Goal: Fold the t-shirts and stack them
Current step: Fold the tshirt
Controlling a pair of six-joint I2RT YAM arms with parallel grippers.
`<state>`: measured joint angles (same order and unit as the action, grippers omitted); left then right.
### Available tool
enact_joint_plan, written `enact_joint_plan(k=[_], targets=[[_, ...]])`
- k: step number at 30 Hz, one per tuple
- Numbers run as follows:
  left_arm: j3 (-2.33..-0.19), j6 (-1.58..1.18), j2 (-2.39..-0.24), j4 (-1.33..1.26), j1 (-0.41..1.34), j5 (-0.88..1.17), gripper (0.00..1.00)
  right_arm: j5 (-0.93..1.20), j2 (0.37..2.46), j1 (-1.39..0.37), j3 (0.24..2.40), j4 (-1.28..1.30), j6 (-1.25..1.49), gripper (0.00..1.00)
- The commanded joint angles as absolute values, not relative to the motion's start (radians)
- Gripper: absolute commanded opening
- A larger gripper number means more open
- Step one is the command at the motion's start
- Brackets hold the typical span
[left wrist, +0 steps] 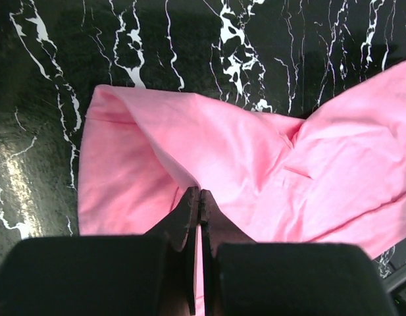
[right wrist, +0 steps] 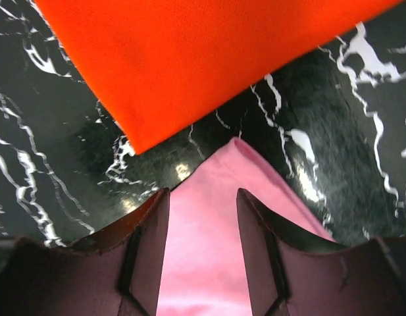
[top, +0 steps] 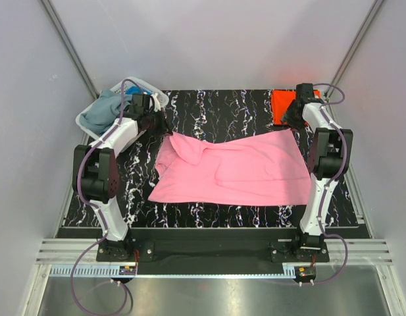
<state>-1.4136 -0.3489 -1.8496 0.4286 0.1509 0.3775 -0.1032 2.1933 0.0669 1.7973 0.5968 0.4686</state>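
The left gripper (left wrist: 200, 197) is pinching shut on the pink shirt (top: 242, 171), its fingers meeting over a raised ridge of cloth at the shirt's far left corner. It looks to be holding a fold there, not a single edge, since a flap is lying doubled over just beside the grip.

The right gripper (right wrist: 203, 192) is hovering with its jaws apart at the far right corner. The pink tip is lying between the two fingers, but nothing is being squeezed yet. Just beyond that tip, across a strip of bare table (top: 209, 105), the orange shirt (right wrist: 209, 59) is lying flat, near but apart from the pink one.

The step in hand seems to be taking both far corners so the pink shirt can be drawn flat or folded toward the near edge. To do it well, the right gripper should be closing with the corner set well in between its pads and staying short of the orange shirt. After that, both arms should be lifting level and drawing slightly apart, so the far hem is pulling taut and the bunched left side is opening out. A lopsided lift would likely be dragging the wrinkles into the fold.

The rest of the pink shirt is spreading across the middle of the table. More shirts are waiting in the basket (top: 150, 84) at the far left.
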Motion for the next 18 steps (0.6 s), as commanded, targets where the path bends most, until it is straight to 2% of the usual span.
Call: enact_joint_plan(k=[1, 13, 18], targets=[[-1.463, -0.373, -1.819, 0.457, 0.152, 0.426, 0.00, -0.003, 2.249, 0.101, 1.851, 0.541, 0.313, 0.52], [-1.489, -0.388, -1.825, 0.499, 0.152, 0.405, 0.00, 0.035, 2.283, 0.146, 1.884, 0.543, 0.229, 0.54], [-1.508, -0.400, -1.836, 0.505, 0.152, 0.406, 0.00, 0.119, 2.315, 0.152, 1.910, 0.528, 0.190, 0.52]])
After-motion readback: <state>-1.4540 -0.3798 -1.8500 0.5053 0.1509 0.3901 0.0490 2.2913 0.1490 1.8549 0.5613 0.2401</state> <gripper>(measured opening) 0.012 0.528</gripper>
